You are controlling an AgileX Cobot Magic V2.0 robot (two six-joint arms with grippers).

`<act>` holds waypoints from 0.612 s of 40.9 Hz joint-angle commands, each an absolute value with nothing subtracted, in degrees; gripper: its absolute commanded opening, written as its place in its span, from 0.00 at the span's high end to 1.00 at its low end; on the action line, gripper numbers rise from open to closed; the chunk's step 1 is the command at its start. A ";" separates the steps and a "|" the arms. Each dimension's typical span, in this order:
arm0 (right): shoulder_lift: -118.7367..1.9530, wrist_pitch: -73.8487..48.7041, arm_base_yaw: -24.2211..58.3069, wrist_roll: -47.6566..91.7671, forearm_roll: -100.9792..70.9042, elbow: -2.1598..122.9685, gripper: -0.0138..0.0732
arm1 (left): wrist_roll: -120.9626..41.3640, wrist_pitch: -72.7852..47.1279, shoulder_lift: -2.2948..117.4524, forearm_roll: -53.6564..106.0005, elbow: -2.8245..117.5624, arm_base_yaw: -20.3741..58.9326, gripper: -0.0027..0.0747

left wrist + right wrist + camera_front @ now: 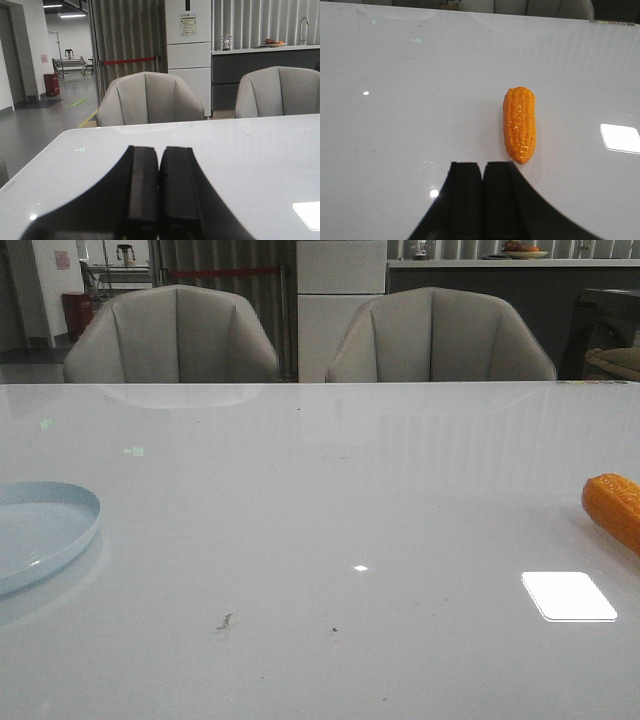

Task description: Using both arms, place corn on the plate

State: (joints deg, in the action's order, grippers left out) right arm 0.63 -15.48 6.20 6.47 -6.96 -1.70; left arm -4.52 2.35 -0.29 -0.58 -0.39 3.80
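The orange corn (615, 508) lies on the white table at the right edge of the front view, partly cut off. In the right wrist view the whole corn (520, 124) lies just ahead of my right gripper (483, 167), a little to one side, its narrow end close to the fingertips. The right gripper is shut and empty. The pale blue plate (40, 530) sits at the left edge of the front view, partly cut off and empty. My left gripper (159, 152) is shut and empty above bare table. Neither gripper shows in the front view.
Two grey chairs (172, 335) (440, 337) stand behind the table's far edge. Bright light reflections (568, 596) lie on the glossy table top (320, 500). A small dark speck (224, 621) marks the table near the front.
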 commanded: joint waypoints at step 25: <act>1.93 -9.93 5.91 9.02 -1.08 -0.41 0.78 | -4.39 7.88 -1.36 0.00 -2.43 3.85 0.85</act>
State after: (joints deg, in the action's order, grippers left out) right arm 0.63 -15.48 6.20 6.90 -5.79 -1.70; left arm -4.52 1.53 -0.29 -0.58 -0.39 3.80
